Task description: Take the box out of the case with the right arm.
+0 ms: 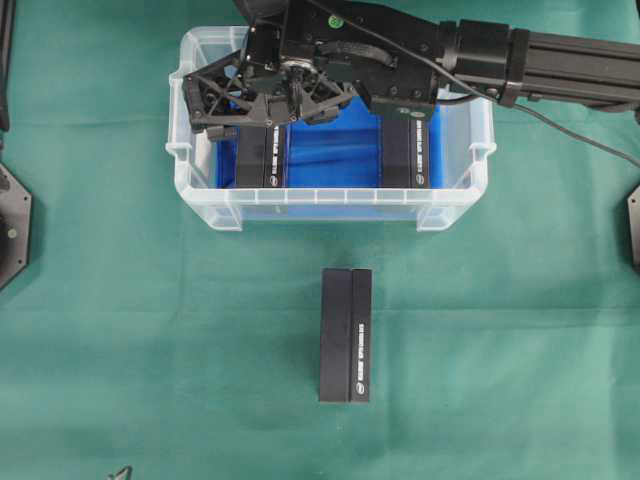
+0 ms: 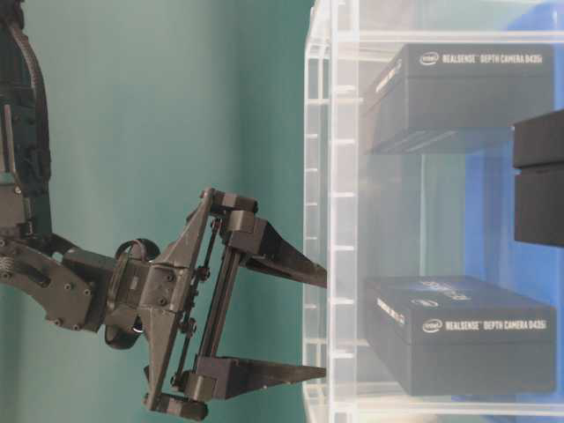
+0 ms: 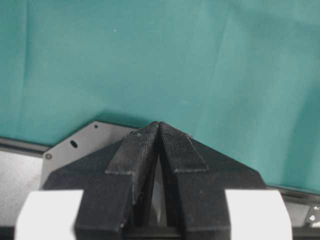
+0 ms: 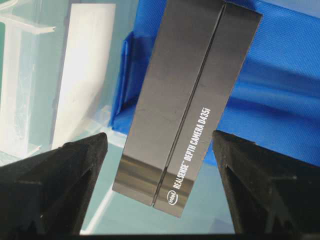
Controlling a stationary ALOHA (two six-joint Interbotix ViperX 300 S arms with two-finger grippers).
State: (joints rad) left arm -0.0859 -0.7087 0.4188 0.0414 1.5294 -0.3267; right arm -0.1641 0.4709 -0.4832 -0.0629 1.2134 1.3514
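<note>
Three black boxes [image 1: 345, 335] — two inside one clear case [image 1: 330, 208].

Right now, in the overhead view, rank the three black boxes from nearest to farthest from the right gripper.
1. Left box in the case, directly under the right gripper.
2. Right box in the case, under the arm's wrist.
3. Box on the cloth, outside the case, in front.

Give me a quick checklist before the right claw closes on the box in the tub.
1. Right claw open: ok.
2. Left-hand box between its fingers: ok in the wrist view.
3. Fingers clear of the tub wall: cannot tell.
4. Other box in the tub apart from the target: ok.
5. Box on the cloth outside the tub, out of the way: ok.
6. Left claw shut, away from the tub: ok.
</note>
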